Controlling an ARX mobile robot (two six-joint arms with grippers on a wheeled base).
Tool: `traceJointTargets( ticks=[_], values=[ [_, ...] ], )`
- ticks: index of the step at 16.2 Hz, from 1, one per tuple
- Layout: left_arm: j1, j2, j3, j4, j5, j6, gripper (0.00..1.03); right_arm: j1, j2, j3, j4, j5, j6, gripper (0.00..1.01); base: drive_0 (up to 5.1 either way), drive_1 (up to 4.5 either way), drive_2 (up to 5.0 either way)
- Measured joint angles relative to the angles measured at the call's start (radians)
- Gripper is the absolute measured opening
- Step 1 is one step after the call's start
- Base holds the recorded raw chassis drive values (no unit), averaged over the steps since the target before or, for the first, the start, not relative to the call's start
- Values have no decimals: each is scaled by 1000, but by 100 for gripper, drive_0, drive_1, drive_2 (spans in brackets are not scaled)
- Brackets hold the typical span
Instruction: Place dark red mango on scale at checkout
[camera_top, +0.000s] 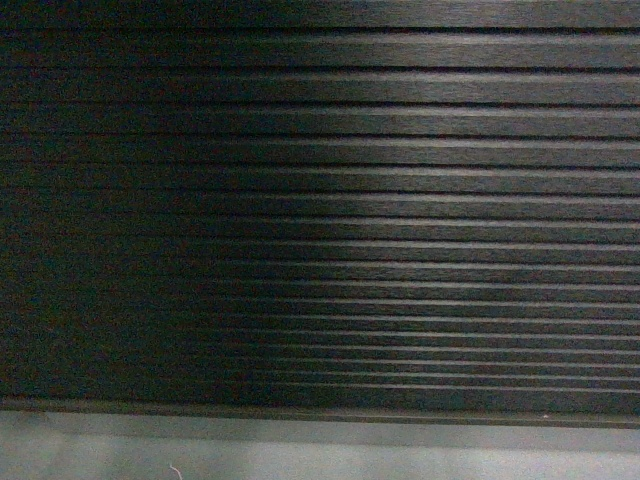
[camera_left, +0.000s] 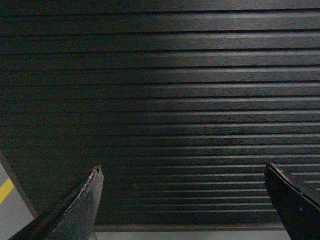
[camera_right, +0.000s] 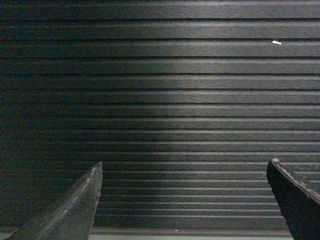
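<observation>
The ribbed black front of the checkout (camera_top: 320, 200) fills the head view, close up, and also fills the left wrist view as the checkout front (camera_left: 160, 90) and the right wrist view as the checkout front (camera_right: 160, 100). My left gripper (camera_left: 182, 167) is open, its dark fingers wide apart with nothing between them. My right gripper (camera_right: 185, 162) is also open and empty, facing the ribbed panel. The dark red mango and the scale are out of view. Neither gripper shows in the head view.
A strip of grey floor (camera_top: 320, 455) runs along the base of the counter. A yellow floor line (camera_left: 5, 190) shows at the left edge of the left wrist view. A small white speck (camera_right: 276, 43) sits on a rib.
</observation>
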Motion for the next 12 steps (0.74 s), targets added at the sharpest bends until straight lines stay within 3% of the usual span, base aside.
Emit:
traceJointTargets(
  ticks=[12],
  values=[
    [0, 0, 0, 0, 0, 0, 98, 0, 0, 0, 0, 0, 0, 98, 0, 0, 0]
  ],
)
